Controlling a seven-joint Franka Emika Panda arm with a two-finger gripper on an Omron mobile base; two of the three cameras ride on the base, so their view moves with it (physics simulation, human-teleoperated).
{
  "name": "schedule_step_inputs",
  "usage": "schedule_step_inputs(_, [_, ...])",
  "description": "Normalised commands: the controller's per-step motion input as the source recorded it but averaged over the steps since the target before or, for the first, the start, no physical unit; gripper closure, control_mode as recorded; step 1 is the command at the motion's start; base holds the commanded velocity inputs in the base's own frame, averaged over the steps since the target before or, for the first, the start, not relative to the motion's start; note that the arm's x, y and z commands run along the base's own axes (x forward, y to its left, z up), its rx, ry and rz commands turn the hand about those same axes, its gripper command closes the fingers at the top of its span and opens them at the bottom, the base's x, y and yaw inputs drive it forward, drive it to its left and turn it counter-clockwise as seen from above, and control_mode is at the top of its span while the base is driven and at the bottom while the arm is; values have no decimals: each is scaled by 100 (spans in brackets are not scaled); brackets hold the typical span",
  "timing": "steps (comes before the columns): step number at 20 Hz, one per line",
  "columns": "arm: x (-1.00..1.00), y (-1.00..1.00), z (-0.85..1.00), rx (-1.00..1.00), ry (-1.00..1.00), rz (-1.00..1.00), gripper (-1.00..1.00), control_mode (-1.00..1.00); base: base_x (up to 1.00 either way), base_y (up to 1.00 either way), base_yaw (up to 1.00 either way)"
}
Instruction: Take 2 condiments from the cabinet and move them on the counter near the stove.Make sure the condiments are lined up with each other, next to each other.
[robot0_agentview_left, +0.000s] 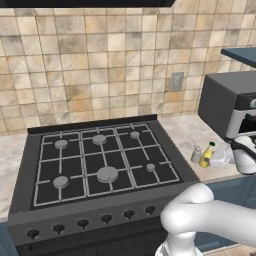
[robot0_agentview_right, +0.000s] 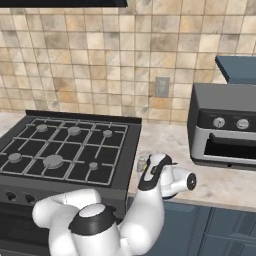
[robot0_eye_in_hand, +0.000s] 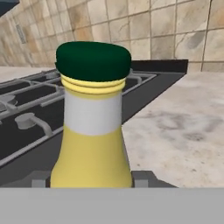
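The claw (robot0_eye_in_hand: 91, 180) grips the yellow bottle (robot0_eye_in_hand: 91, 131) upright between its fingertips.

Grey toaster oven (robot0_agentview_right: 225, 127) below tiled wall (robot0_agentview_right: 100, 55)

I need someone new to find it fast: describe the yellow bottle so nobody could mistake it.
Start at the black stove and move to the beige counter on its right. Near the counter's front edge, beside the stove, stands the yellow bottle, with a shaker close on its stove side. The bottle is the taller one, yellow with a dark green cap and pale neck band; the shaker is short and grey-white.
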Motion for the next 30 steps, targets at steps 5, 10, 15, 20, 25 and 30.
schedule_step_inputs(5, [0,0,-14,-6,0,0,100,-100,0,0,0])
schedule_step_inputs(10, [-1,0,-19,-8,-5,0,100,-100,0,0,0])
schedule_step_inputs(15, [0,0,-12,-3,0,0,100,-100,0,0,0])
schedule_step_inputs(20, [-1,0,-10,0,-6,0,100,-100,0,0,0])
schedule_step_inputs(25, [-10,0,-10,0,-9,0,100,-100,0,0,0])
schedule_step_inputs(30, [-4,0,-12,0,0,0,-100,-100,0,0,0])
